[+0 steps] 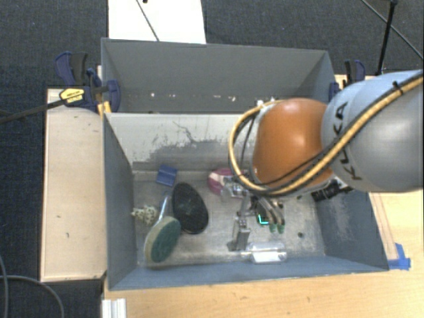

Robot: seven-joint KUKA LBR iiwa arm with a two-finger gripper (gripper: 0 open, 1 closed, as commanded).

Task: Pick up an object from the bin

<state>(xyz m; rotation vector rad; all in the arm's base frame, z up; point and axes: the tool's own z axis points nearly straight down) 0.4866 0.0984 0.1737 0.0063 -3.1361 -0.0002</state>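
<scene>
Camera view looked down into the grey metal bin [126,177], where 1 arm [384,138] reached in with its orange wrist cover [291,141] above the floor. Landmark was the black oval pad [190,207], lying flat on the bin floor. The gripper [255,224] hung low to the right of the black oval pad, apart from it, over bare floor. Whether it was spread or pressed together could not be told. Nearest thing was 1 clear flat piece [268,256], right of the pad and closer to the front wall, just below the gripper; contact unclear. A green round disc [162,239] touched the pad's lower left edge. A blue block [165,175] sat just behind the pad. A pink thing [217,179] lay behind and right of the pad, at the cover's edge. 1 small pale bit [144,212] lay just left of the pad.
</scene>
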